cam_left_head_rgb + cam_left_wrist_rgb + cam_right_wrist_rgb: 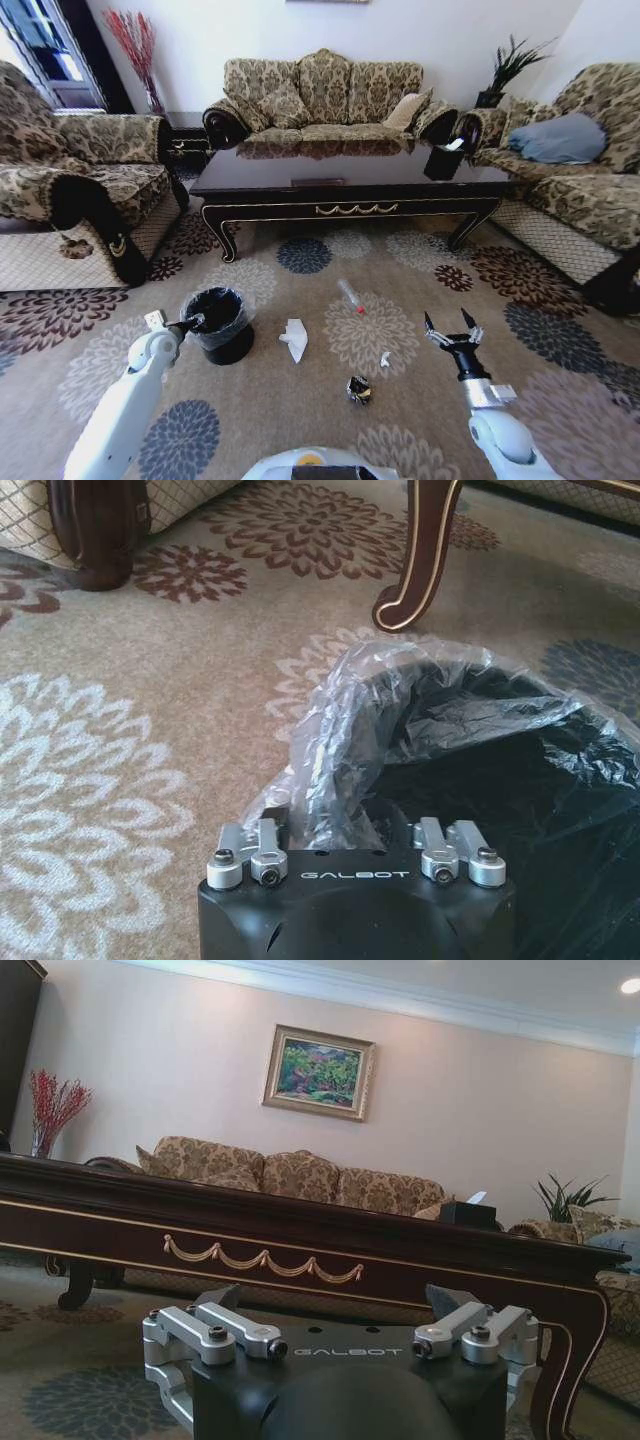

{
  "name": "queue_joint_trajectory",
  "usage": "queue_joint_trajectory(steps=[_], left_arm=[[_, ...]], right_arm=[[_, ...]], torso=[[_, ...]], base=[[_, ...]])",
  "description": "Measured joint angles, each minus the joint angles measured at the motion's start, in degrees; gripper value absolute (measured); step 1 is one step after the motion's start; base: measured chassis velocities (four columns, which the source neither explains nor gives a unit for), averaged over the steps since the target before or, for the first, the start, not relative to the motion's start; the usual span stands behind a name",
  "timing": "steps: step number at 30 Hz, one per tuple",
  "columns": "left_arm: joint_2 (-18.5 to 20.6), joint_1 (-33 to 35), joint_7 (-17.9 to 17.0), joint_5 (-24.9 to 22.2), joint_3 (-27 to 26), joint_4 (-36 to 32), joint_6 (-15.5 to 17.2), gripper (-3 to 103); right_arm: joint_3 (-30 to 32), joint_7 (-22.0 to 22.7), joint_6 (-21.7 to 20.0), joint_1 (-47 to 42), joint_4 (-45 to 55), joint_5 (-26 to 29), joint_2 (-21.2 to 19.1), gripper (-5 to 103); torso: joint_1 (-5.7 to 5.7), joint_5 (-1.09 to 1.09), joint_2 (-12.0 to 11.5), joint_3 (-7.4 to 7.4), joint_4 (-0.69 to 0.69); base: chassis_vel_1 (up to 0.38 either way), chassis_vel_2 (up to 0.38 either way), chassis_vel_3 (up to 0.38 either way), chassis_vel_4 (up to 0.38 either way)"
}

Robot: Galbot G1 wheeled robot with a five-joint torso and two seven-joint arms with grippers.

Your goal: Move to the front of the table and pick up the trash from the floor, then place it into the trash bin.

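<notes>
Trash on the carpet in front of the table (350, 172), 4 bits spread btwn the two arms: crumpled white tissue (294, 339) just beside the trash bin (218, 324), on its right; clear bottle w/ red cap (351, 297) lying tilted further toward the table, roughly mid-carpet; small white scrap (385, 359) nearer the robot; dark wrapper (358, 390) closest to the robot's base, near the scrap. None touching each other.

Bin is round, black, lined w/ crinkly clear bag, standing upright on the carpet left of center, apart from the table's front-left leg (418, 555). In the left wrist view the bag liner (400, 710) bulges up over the rim, dark inside.

Left gripper (188, 324) sits at the bin's left rim, tip over the edge of the bag; head view shows it as one dark tip, still about half open, closing, nothing visible in it. Fingertips hidden behind the gripper body in the left wrist view.

Right gripper (452, 328) held well above bare carpet on the right side, well apart from the scrap and wrapper, fingers (429, 323) spread wide in a V, holding nothing. It points toward the table; right wrist view looks level at the front apron w/ gold scroll ornament (262, 1259).

Table is long, dark, glossy, w/ a small black box (443, 160) at its right end. Sofas (325, 95) around 3 sides.
</notes>
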Motion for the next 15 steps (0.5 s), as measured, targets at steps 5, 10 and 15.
queue_joint_trajectory(steps=[5,10,15], left_arm=[[0.1,1.3,0.0,0.5,-0.9,-1.1,-0.1,36],[0.5,3.1,0.0,0.8,-2.3,-2.7,-0.3,15],[0.7,4.4,0.1,0.9,-3.4,-3.5,-0.3,5]], right_arm=[[-0.1,-0.1,0.1,0.0,0.0,0.0,-0.2,100],[-0.6,-0.2,0.2,0.1,0.0,-0.2,-0.3,100],[-1.2,0.7,0.2,0.2,0.2,-0.4,-0.4,100]], torso=[[0.00,0.00,0.0,0.00,0.00],[0.00,0.00,0.0,0.00,-0.01],[0.00,-0.02,0.0,0.00,0.00]], base=[[0.000,0.000,0.000,0.000],[0.000,0.000,0.000,0.000],[0.000,0.000,0.000,0.000]])
